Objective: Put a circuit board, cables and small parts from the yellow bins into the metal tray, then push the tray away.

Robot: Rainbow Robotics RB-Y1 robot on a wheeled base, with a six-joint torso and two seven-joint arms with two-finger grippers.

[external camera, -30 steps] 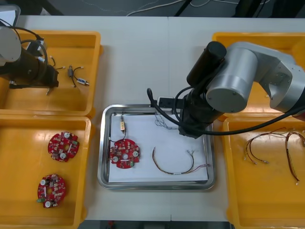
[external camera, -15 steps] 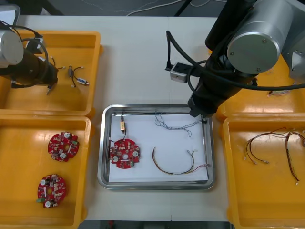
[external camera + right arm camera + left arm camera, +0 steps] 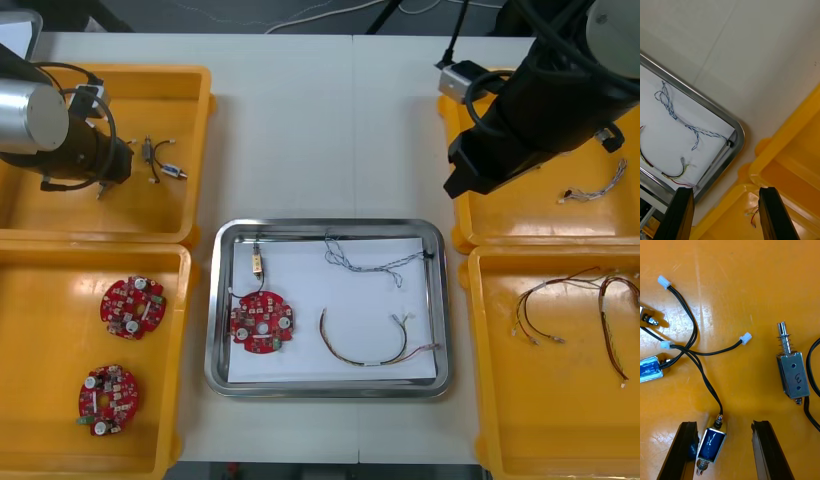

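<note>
While your right gripper (image 3: 726, 189) hung spread wide near a corner of the metal tray (image 3: 738, 132), your left gripper (image 3: 724, 424) stood spread around a small metal part (image 3: 712, 440) in a yellow bin (image 3: 160, 210).

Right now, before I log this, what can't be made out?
- Front view: left gripper, under its own arm over the far left yellow bin.
- Front view: right gripper, under its arm, which also covers part of the far right yellow bin.
- Left wrist view: whether the open fingers touch the small metal part between them.
- Right wrist view: metal tray, cut by the edge.
</note>
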